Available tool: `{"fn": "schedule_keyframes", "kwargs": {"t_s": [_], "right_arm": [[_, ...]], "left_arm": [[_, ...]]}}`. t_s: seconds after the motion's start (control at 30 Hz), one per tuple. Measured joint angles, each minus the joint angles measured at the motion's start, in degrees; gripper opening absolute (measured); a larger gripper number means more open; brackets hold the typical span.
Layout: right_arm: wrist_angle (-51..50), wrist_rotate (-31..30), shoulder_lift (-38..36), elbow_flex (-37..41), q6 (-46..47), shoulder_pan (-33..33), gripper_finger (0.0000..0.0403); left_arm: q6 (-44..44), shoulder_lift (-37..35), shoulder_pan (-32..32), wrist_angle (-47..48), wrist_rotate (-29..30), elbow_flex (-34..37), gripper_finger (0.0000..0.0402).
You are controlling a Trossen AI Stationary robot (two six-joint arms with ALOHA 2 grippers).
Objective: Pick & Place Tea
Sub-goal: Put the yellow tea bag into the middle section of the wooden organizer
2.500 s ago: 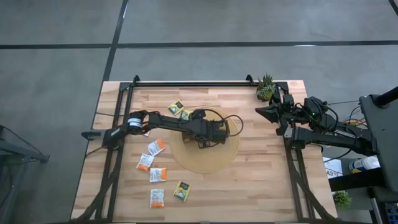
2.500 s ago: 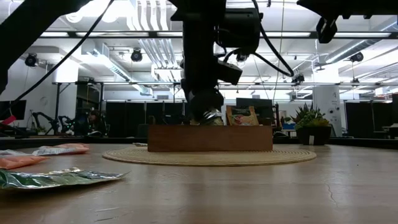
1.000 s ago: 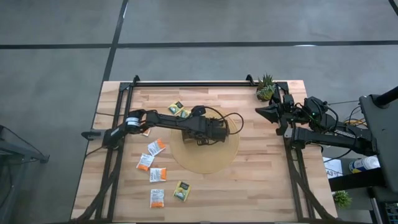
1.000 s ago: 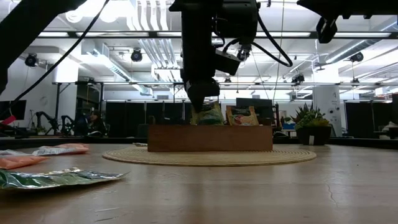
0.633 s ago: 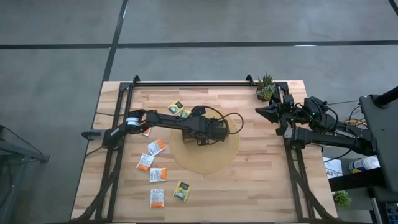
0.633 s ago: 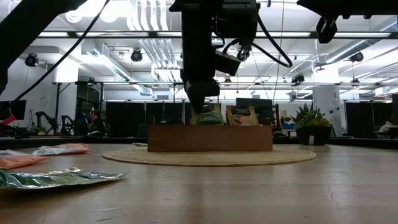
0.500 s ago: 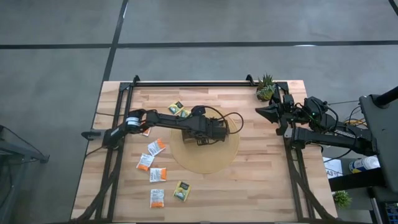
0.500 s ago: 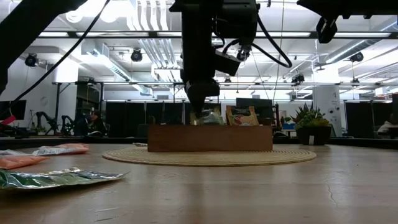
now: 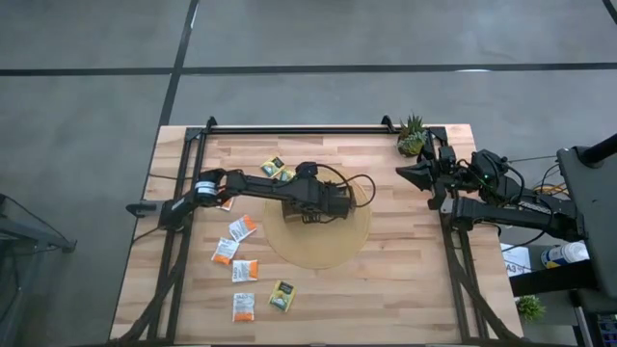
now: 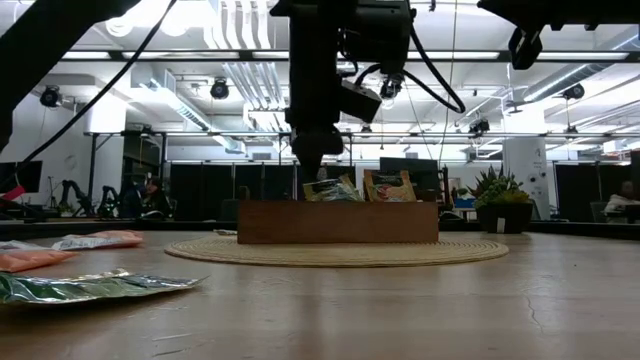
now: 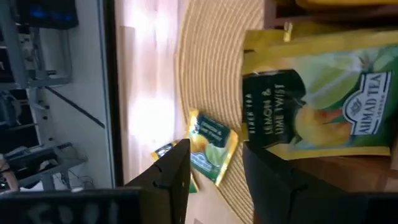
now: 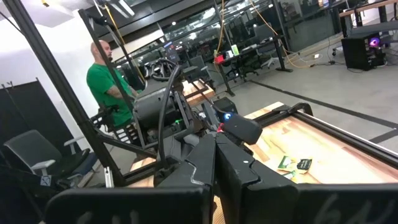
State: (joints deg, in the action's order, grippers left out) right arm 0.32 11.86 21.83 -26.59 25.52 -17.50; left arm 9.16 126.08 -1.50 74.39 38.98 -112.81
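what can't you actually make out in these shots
- Tray compartments: in the high view the left arm covers the tray; in the low view its front wall hides the inside.
- Labels on the loose tea packets on the table: too small in the high view.
- Yellow-green tea packet in the left wrist view: cut off by the picture's edge.
- Right claw: its fingertips are too small in the high view.

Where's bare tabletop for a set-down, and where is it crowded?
Free: table right of the round woven mat, up to the right gripper and potted plant. Crowded: loose tea sachets left of the mat; left gripper over the wooden tray.
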Motion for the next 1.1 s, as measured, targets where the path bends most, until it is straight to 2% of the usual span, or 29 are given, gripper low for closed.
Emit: {"fn": "schedule_keyframes", "kwargs": {"t_s": [0.17,0.3,0.37,0.43,0.53,0.6,0.73,0.93,1.1], "right_arm": [[0.00,0.00,0.00,0.00,0.00,-0.01,0.0008],[0.02,0.00,0.02,0.00,0.00,0.00,0.0008],[0.02,0.00,0.02,0.00,0.00,-0.01,0.0008],[0.02,0.01,0.00,0.00,0.00,-0.02,0.0008],[0.02,0.02,0.00,0.00,0.00,0.00,0.0008],[0.02,0.02,0.00,0.00,0.00,-0.01,0.0008],[0.00,0.03,0.01,0.00,0.00,-0.01,0.0008],[0.00,0.07,0.00,0.00,0.00,-0.02,0.0009],[-0.02,0.09,0.01,0.02,0.00,-0.01,0.0009]], "left_arm": [[-0.03,-0.13,0.02,1.27,-0.02,-4.09,0.0140],[-0.54,-0.13,0.56,2.22,-2.72,-9.88,0.0140],[-0.54,-0.13,1.38,2.38,-8.24,-13.32,0.0134],[0.01,-0.24,2.95,1.66,-18.23,-16.03,0.0117],[2.77,-0.33,5.84,-0.81,-33.13,-17.40,0.0068],[3.38,-0.30,7.49,-2.05,-39.53,-17.28,0.0026],[3.15,-0.24,10.25,-3.61,-46.85,-17.27,0.0003],[2.38,-0.11,12.84,-3.73,-53.85,-16.18,0.0001],[0.59,-0.09,13.02,-3.97,-60.45,-11.72,0.0000]]}}
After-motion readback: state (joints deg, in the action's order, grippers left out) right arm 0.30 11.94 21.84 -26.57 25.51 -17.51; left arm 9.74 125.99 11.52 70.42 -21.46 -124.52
